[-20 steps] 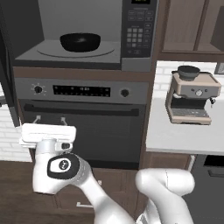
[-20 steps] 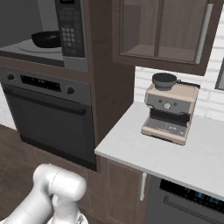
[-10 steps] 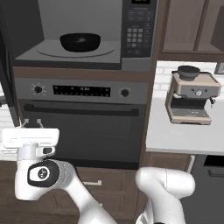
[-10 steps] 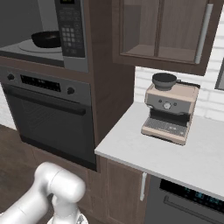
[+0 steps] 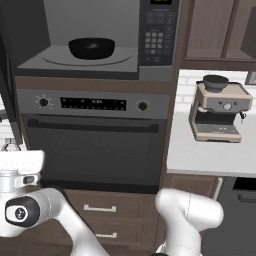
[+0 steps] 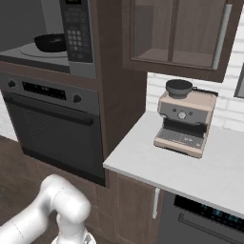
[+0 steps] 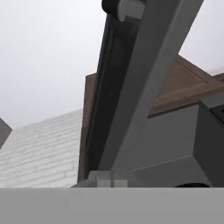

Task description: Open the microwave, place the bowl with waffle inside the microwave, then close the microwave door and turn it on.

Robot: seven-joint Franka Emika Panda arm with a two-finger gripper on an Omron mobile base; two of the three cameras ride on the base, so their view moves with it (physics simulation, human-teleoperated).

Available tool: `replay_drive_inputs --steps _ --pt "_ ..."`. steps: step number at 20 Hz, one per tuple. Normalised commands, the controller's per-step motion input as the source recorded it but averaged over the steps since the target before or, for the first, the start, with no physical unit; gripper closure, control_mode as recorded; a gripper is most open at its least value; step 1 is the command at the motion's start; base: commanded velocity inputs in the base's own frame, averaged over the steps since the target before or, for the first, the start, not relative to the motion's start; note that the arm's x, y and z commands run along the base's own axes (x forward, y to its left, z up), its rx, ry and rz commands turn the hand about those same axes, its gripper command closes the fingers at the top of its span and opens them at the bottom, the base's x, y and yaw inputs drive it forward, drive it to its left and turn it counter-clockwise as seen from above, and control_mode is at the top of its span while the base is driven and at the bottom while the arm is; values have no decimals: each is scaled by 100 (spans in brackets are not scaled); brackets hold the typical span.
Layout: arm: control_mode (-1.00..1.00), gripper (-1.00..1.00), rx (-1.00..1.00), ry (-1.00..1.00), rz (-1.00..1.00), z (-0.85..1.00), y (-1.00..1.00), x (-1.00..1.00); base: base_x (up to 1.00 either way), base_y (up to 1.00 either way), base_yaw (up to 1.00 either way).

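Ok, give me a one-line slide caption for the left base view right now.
Bowl with waffle sits inside the microwave, whose door stands open at left.

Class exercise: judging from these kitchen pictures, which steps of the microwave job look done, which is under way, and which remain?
Done: the microwave stands open and the bowl sits on its turntable; the waffle cannot be made out. In hand: the gripper, shut, is low at the left beside the swung-out microwave door; contact is unclear. Left: shutting the door and pressing the keypad.
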Motion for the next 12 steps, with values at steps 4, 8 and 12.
replay_drive_inputs --steps 4,8,12 --pt "-100 100 0 -17 0 2 39 0 0 0 0" --pt "-100 100 0 -15 0 6 31 2 0 0 0" --pt "-100 100 5 -19 0 31 14 9 0 0 0"
